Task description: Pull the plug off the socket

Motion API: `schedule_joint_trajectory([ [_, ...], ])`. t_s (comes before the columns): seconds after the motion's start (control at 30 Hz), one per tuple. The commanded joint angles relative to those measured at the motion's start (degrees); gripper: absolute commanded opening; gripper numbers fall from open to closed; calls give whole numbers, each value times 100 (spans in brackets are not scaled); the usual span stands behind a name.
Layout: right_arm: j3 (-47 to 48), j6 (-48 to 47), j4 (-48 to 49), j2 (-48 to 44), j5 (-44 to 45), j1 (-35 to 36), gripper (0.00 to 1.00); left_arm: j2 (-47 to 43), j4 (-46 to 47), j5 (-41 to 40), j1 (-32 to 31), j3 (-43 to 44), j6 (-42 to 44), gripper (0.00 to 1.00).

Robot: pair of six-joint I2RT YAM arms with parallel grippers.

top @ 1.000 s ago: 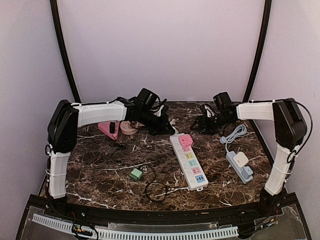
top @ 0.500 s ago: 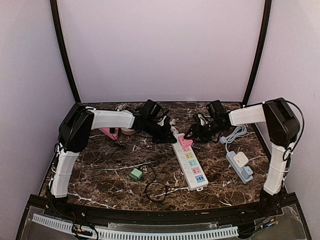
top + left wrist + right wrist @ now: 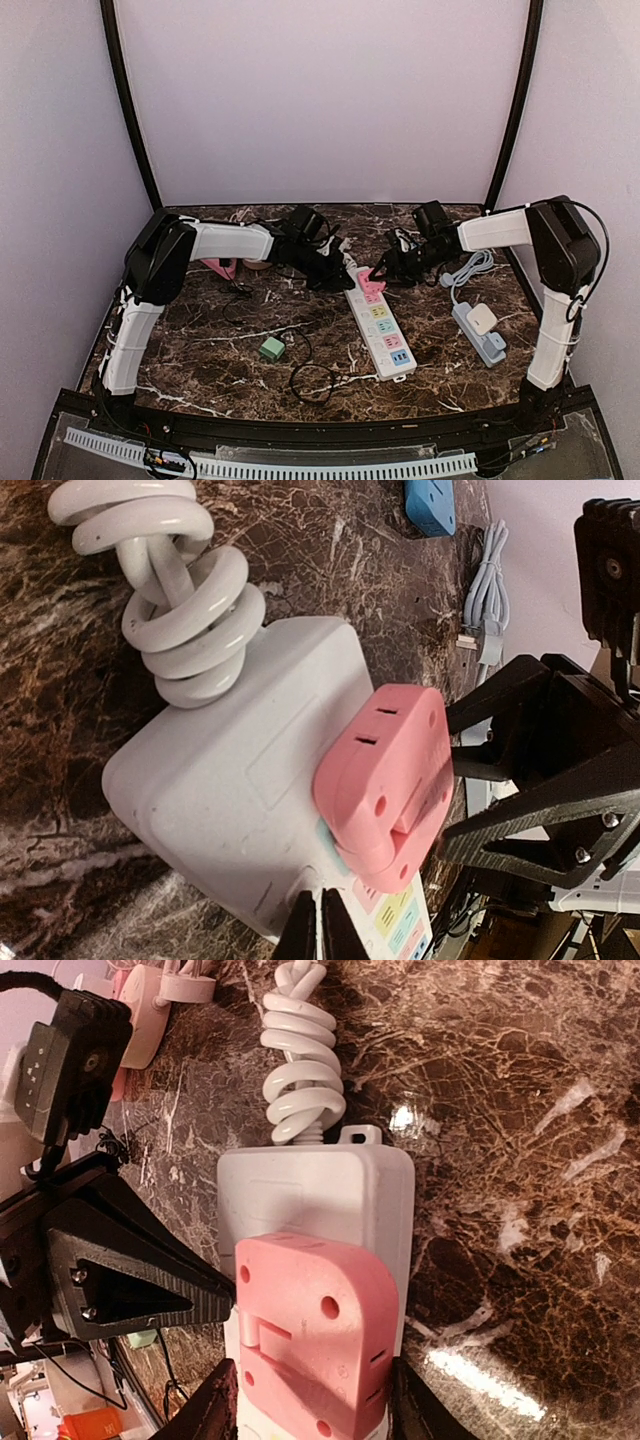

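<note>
Well, the strip (image 3: 378,325) runs away from me, the pink plug (image 3: 315,1345) seated in its far socket. The right gripper (image 3: 305,1410) brackets the plug's flat sides; whether it squeezes yet I cannot tell. The left gripper (image 3: 320,930), fingers pressed together, seems to pin the strip beside it. Hard, slick plastic, stiffly seated: take the sides, pull straight up, or the light strip lifts too.

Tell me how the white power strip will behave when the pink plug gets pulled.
The white power strip is a long rigid-looking plastic body, so it probably won't flex. It lies loose on the marble tabletop, so it may lift with the pink plug unless pinned. Its coiled cord likely offers slack, not anchoring.
</note>
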Motion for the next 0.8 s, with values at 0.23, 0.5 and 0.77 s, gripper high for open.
schedule_joint_trajectory([
  [0.23,90,103,-91,-483,-117,140,46,-12,-170,-77,-8,108,108,3],
  [0.5,190,154,3,-119,-125,326,41,-4,-165,-82,-9,101,113,3],
  [0.77,201,365,180,81,-58,339,24,19,-97,-115,-8,121,58,3],
])
